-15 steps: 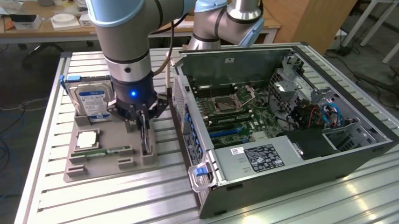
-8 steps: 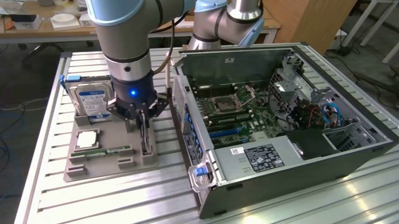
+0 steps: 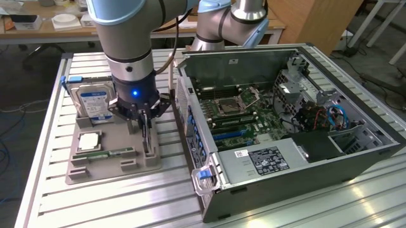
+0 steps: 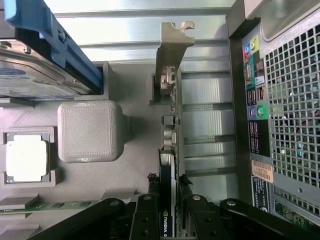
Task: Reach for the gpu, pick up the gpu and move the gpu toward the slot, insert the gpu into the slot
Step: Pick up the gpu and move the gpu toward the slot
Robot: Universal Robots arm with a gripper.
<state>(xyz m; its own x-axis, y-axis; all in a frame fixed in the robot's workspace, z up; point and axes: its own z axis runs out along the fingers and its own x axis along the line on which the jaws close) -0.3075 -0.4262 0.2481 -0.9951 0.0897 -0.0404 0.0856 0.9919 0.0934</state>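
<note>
The gpu (image 4: pixel 169 150) stood on its long edge in a groove along the three-o'clock side of the grey holder (image 3: pixel 101 173), seen edge-on from the wrist with its silver bracket (image 4: pixel 172 42) at the far end. The gripper (image 3: pixel 144 126) was down over the card, astride its shroud near the end away from the bracket. Whether it was clamped on the card or merely close on either side, I could not tell. In the exterior view the drive (image 3: pixel 94 102) stood at ten o'clock from the gpu, a processor (image 3: pixel 89 141) lay at nine, and a memory stick (image 3: pixel 104 154) at eight, all in the same holder on the slatted table (image 3: pixel 127 204). The open case (image 3: pixel 381 128) lay at three o'clock, just beside the holder, and the slot (image 3: pixel 229 135) was one of the blue strips on the board (image 3: pixel 254 114) inside it, well apart from the card. The step in hand looked like the grasp, with the card not yet lifted. To do it well, the grip probably wanted to be square to the card's faces and on the shroud rather than the bare board. A skewed hold would likely bind the card in its groove, and it sat close to the holder's posts.
</note>
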